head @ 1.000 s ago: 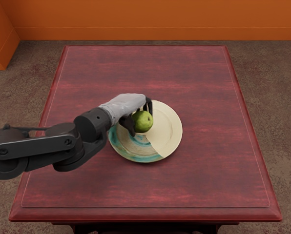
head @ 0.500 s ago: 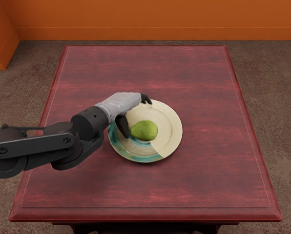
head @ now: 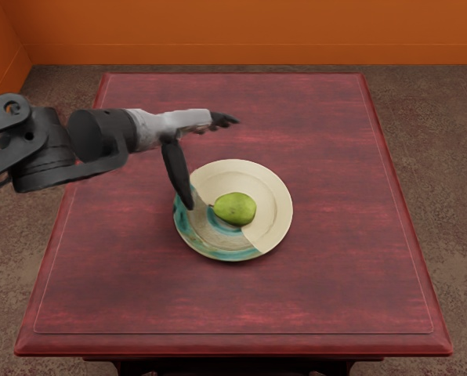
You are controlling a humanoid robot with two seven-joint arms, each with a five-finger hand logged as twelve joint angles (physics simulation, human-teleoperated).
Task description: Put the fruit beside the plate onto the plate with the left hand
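Pear (head: 234, 208) lies on its side near the middle of the plate (head: 279, 192), which sits on the red wooden table (head: 335, 258). The left hand (head: 185, 129) hovers over the table by the plate's far-left rim, fingers stretched out, thumb hanging down, holding nothing.

Rendered room: red table (head: 312, 298), orange wall (head: 257, 31)

Even, fairly bright, diffuse light covers the red table (head: 312, 298), whose surface looks matte. The pear (head: 235, 208) throws only a faint, soft shadow on the plate (head: 276, 188). The render is sharp except for the blurred hand and arm.
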